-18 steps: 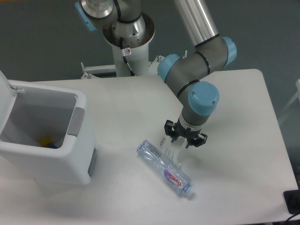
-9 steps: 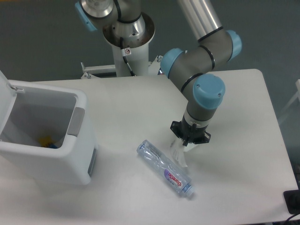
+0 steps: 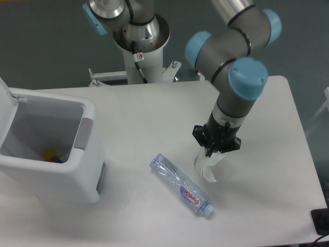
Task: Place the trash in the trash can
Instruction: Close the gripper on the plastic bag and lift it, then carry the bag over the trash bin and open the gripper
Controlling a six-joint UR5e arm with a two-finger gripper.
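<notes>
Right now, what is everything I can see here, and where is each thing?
Table: one, white, filling most of the view.
Trash can: one, white with a grey side panel, at the table's left; lid up, and something yellow and blue lies at its bottom.
Water bottle: one, clear with a purple-and-red label, lying on its side at the table's front centre.
White crumpled piece: one, just right of the bottle, held in the jaws; whether it touches the table I cannot tell.
Dark object: one, black, at the lower right edge, mostly cut off.
Robot arm: one, silver and grey with pale blue caps, reaching down from the top.
Gripper: one, black, pointing down, closed on the white piece.
</notes>
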